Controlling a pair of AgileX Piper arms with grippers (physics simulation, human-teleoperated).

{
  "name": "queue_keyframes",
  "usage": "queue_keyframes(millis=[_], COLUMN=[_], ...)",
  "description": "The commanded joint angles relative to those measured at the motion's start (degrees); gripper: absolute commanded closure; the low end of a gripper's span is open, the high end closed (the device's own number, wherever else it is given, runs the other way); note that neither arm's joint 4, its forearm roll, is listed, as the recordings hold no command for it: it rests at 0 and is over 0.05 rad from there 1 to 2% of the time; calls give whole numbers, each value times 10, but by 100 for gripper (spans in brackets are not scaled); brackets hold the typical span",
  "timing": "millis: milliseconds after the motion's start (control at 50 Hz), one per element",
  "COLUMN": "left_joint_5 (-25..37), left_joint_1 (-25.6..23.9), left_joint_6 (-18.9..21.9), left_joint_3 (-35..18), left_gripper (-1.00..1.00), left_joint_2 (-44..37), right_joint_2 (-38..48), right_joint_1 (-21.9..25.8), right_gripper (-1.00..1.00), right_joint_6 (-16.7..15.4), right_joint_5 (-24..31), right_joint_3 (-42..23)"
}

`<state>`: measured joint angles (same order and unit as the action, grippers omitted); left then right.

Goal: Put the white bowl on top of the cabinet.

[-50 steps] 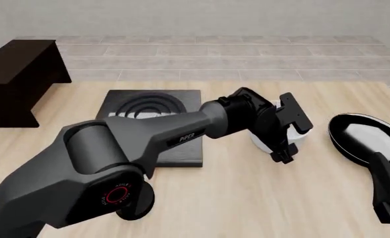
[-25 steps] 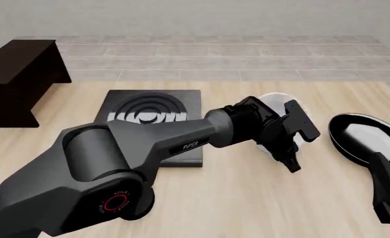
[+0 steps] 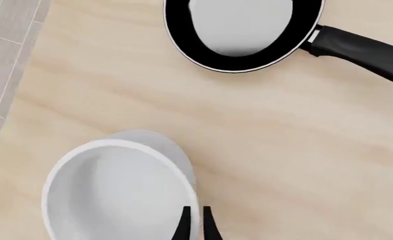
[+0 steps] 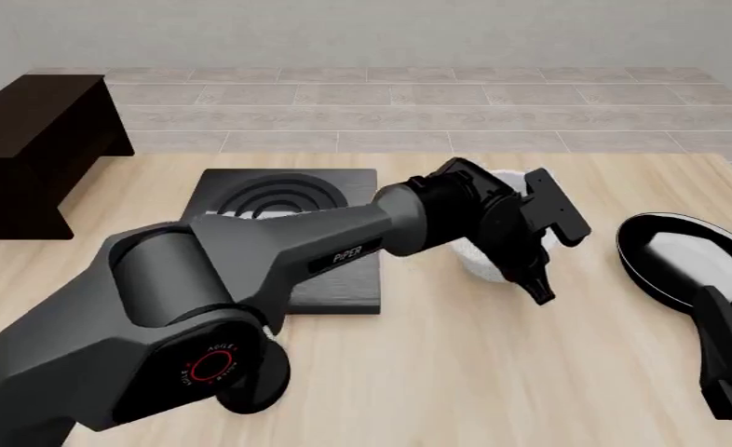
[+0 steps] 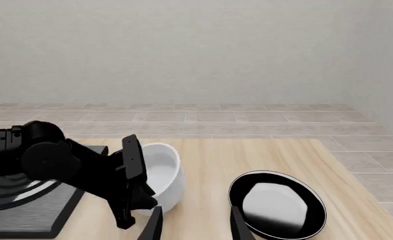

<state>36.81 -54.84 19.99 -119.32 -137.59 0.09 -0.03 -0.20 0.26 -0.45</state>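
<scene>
Fingers of the left gripper (image 4: 530,270) pinch the rim of the white bowl (image 4: 496,250) near the middle of the table (image 4: 491,372), the cabinet (image 4: 37,149) waits at the far left corner, and the right gripper (image 5: 193,225) hangs open.

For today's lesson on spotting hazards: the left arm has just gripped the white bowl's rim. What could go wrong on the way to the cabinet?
1. The left gripper pinches only the thin rim of the white bowl, so the bowl may slip or tilt.
2. The cabinet is far across the table, past the stove plate; a low carry might clip the plate.
3. The frying pan sits close by and could be bumped.
</scene>
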Motion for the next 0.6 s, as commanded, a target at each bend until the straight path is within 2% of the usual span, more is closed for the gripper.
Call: queue_keyframes(millis=[20, 160, 420, 480, 560, 600], left_joint_5=[6, 4, 12, 23, 19, 4], left_joint_1=[23, 31, 25, 27, 32, 36], left_joint_6=[20, 33, 6, 4, 3, -1], left_joint_3=[0, 3, -4, -18, -15, 5], left_gripper=[100, 100, 100, 100, 100, 100], left_joint_2=[29, 65, 133, 138, 156, 177], right_joint_2=[0, 0, 0, 0, 0, 0], right_joint_1=[0, 0, 0, 0, 0, 0], right_gripper=[-100, -100, -100, -100, -100, -100], right_joint_6=[0, 0, 0, 0, 0, 0], right_joint_5=[0, 0, 0, 0, 0, 0], right_joint_3=[0, 0, 0, 0, 0, 0])
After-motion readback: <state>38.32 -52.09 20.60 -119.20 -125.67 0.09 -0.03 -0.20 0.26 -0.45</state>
